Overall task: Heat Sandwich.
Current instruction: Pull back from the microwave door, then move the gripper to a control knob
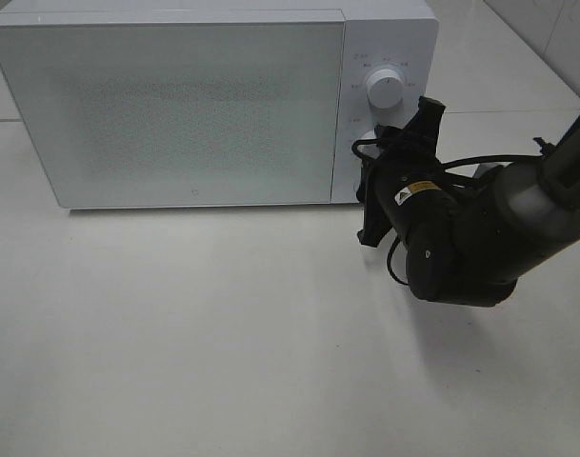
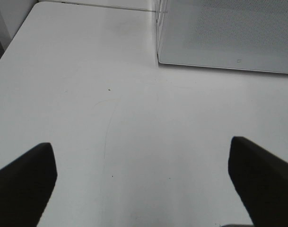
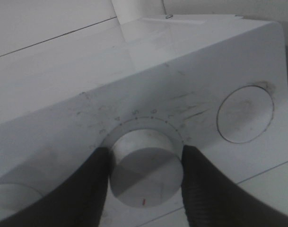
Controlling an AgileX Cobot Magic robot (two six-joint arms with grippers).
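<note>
I cannot see the sandwich in any view; the microwave [image 1: 175,105] stands at the far side of the table [image 1: 223,333] with its frosted door [image 1: 175,114] shut, and nothing shows through it.

On the control panel at the microwave's right end, the right gripper [image 3: 144,156] is closed around the lower dial [image 3: 144,176]. Its two dark fingers [image 3: 87,189] press against opposite sides of the white knob, whose red index mark points away from the printed numbers. The upper dial [image 1: 385,89] stands free just beyond it, and a flat round button [image 3: 245,113] sits on the panel on the dial's other side. From the high camera the black right arm [image 1: 461,238] reaches in from the right and hides the lower dial partly.

The left gripper [image 2: 141,184] is spread wide and holds nothing (only its two dark fingers [image 2: 21,182] show), hanging over bare table to the near left of the microwave's corner.
</note>
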